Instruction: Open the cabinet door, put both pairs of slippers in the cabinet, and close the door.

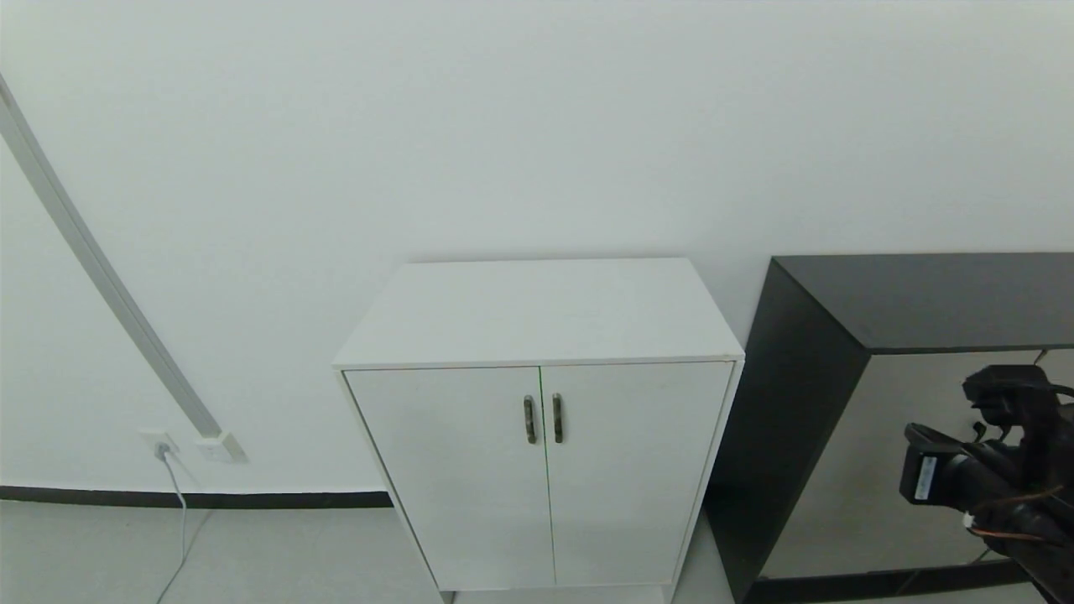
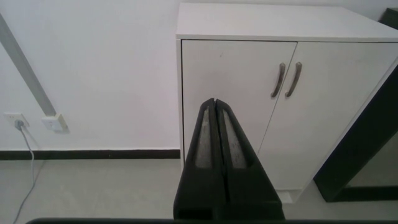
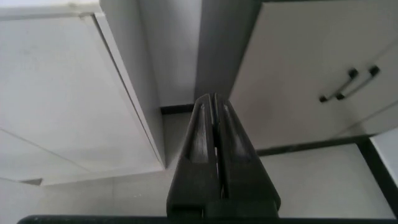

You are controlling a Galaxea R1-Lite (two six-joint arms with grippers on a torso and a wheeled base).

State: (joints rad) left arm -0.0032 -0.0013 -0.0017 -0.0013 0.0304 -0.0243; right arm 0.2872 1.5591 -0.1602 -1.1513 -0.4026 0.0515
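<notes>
cabinet: white two-door cabinet at 6 o'clock in head view, doors shut, handles paired at the centre seam | beside: black cabinet at its 3 o'clock, nearly touching | left gripper: fingers pressed together, empty | right gripper: fingers pressed together, empty
</notes>
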